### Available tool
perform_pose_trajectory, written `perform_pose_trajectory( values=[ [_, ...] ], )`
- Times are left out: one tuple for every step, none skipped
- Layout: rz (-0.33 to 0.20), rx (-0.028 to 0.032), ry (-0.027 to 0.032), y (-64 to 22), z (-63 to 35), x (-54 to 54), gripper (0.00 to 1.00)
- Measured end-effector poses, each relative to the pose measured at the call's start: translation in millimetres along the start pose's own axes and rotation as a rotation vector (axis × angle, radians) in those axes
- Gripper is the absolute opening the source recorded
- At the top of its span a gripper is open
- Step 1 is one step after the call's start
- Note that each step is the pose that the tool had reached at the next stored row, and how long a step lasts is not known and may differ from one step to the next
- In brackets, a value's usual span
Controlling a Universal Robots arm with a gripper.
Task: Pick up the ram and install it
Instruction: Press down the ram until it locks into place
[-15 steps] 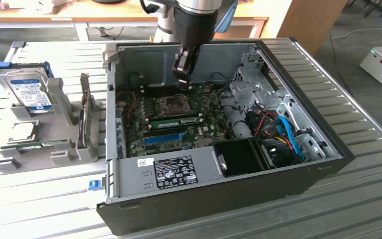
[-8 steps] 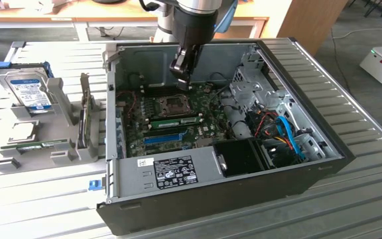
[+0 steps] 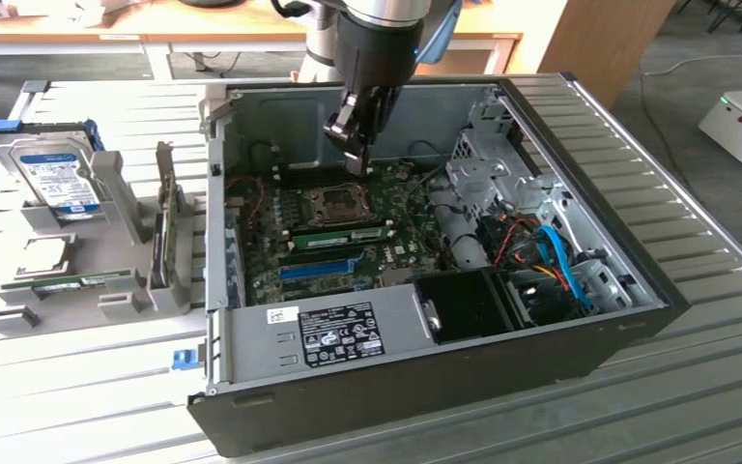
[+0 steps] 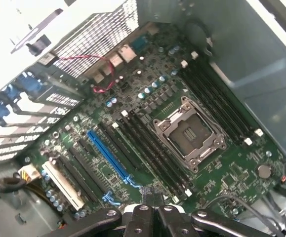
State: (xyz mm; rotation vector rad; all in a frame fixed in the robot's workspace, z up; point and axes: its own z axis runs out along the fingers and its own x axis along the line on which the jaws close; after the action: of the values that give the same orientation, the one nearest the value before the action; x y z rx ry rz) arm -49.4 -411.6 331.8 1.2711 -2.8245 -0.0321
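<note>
The robot arm reaches down into the open computer case (image 3: 236,116) from the top middle of the exterior view. Its claw (image 3: 349,145) hangs above the green main board (image 3: 404,188), just over the square silver chip socket (image 3: 341,203). The claw is shut tight, and nothing can be seen between its tips.

One ram stick (image 3: 343,235) lies in a slot on the board, just below the socket in the exterior view. A blue slot strip (image 3: 317,270) sits a little lower. Another green stick (image 3: 69,283) rests in the grey holder (image 3: 127,232) at the left of that view, well apart from the claw. A silver hard drive (image 3: 55,174) with a blue and white label stands in the same holder.

In the wrist view the black claw (image 4: 152,200) shows at the bottom middle, closed. The socket (image 4: 189,133) is right of center, with long dark slots (image 4: 150,148) beside it. The blue strip (image 4: 108,155) runs slanted at lower left.
</note>
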Motion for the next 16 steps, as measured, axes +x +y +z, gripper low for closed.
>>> perform_pose_trajectory(
  values=[
    [0.013,-0.0005,-0.0004,0.0,0.0,0.0,0.11],
    [0.025,-0.0008,-0.0009,0.0,0.0,0.0,0.11],
    [0.038,-0.0013,-0.0014,0.0,0.0,0.0,0.11],
    [0.051,-0.0017,-0.0019,0.0,0.0,0.0,0.11],
    [0.064,-0.0020,-0.0024,0.0,0.0,0.0,0.11],
    [0.077,-0.0024,-0.0028,0.0,0.0,0.0,0.11],
    [0.091,-0.0029,-0.0034,0.0,0.0,0.0,0.11],
    [0.103,-0.0033,-0.0039,0.0,0.0,0.0,0.11],
    [0.116,-0.0037,-0.0043,0.0,0.0,0.0,0.11],
    [0.129,-0.0041,-0.0048,0.0,0.0,0.0,0.11],
    [0.142,-0.0045,-0.0053,0.0,0.0,0.0,0.11],
    [0.156,-0.0050,-0.0058,0.0,0.0,0.0,0.11],
    [0.170,-0.0054,-0.0063,0.0,0.0,0.0,0.11],
    [0.183,-0.0058,-0.0068,0.0,0.0,0.0,0.11],
    [0.196,-0.0063,-0.0073,0.0,0.0,0.0,0.11],
    [0.209,-0.0067,-0.0077,0.0,0.0,0.0,0.11]
  ],
)
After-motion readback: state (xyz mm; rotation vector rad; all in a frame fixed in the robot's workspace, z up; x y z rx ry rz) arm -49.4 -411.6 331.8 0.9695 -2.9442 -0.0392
